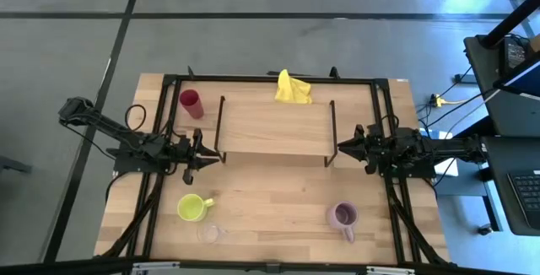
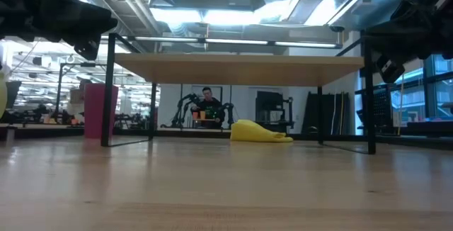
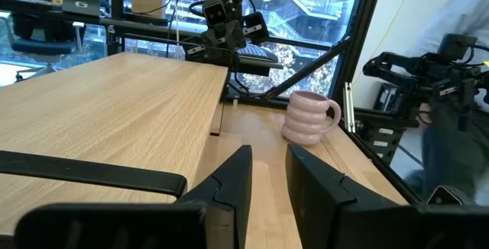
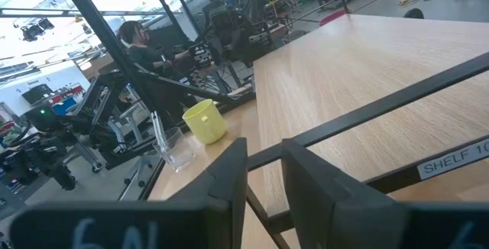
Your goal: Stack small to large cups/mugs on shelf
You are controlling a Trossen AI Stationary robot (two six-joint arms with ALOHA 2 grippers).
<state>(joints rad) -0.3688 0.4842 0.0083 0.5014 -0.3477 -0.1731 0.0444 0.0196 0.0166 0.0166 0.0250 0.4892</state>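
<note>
left gripper (image 1: 197, 158) narrow gap, empty | right gripper (image 1: 344, 148) narrow gap, empty | clear glass (image 1: 211, 234) near-side of left gripper, beside yellow-green mug (image 1: 191, 207) | light, fragile, slippery: grip rim gently | shelf (image 1: 274, 123) between grippers

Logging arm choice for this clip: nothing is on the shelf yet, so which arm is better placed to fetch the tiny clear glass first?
Probably the left. The clear glass sits beside the yellow-green mug, below the left claw. The right claw waits at the shelf's other end, nearer the lilac mug.
</note>
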